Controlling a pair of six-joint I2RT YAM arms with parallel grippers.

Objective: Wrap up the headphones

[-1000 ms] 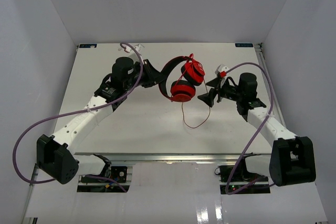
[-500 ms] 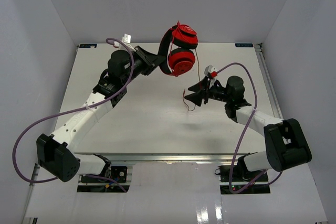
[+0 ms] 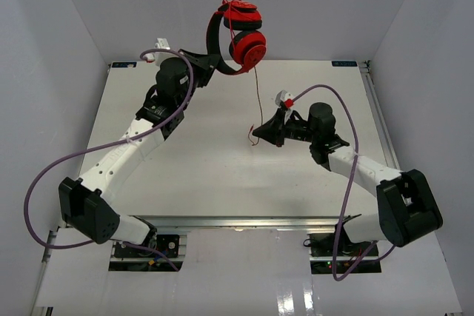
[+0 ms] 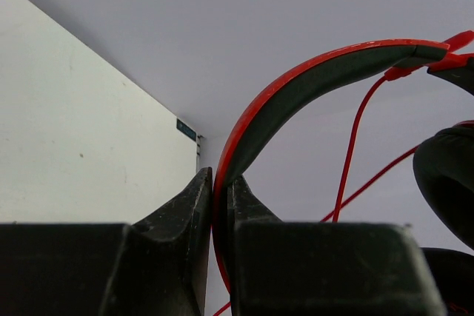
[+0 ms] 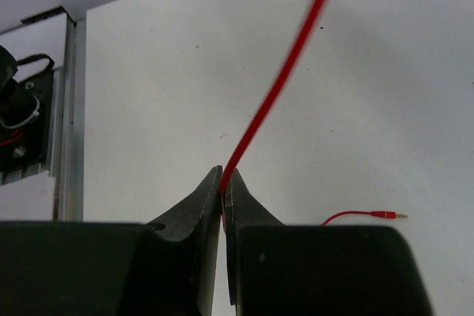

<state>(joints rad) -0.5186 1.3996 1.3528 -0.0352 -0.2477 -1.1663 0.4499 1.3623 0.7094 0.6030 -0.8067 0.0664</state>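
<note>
The red headphones (image 3: 238, 33) hang in the air above the table's far edge. My left gripper (image 3: 208, 60) is shut on their headband (image 4: 311, 79), which sits pinched between the jaws of the left gripper (image 4: 220, 183); a black ear pad (image 4: 448, 175) shows at the right. The thin red cord (image 3: 258, 94) runs straight down from the cups to my right gripper (image 3: 255, 134), low over the middle of the table. In the right wrist view the right gripper (image 5: 223, 179) is shut on the cord (image 5: 274, 101). The cord's plug end (image 5: 385, 214) dangles in the air beyond the jaws.
The white table (image 3: 185, 160) is walled in by white panels at the back and on both sides. Thick purple cables (image 3: 44, 183) (image 3: 349, 146) loop off both arms. A metal rail and wiring (image 5: 29, 109) run along the table's edge.
</note>
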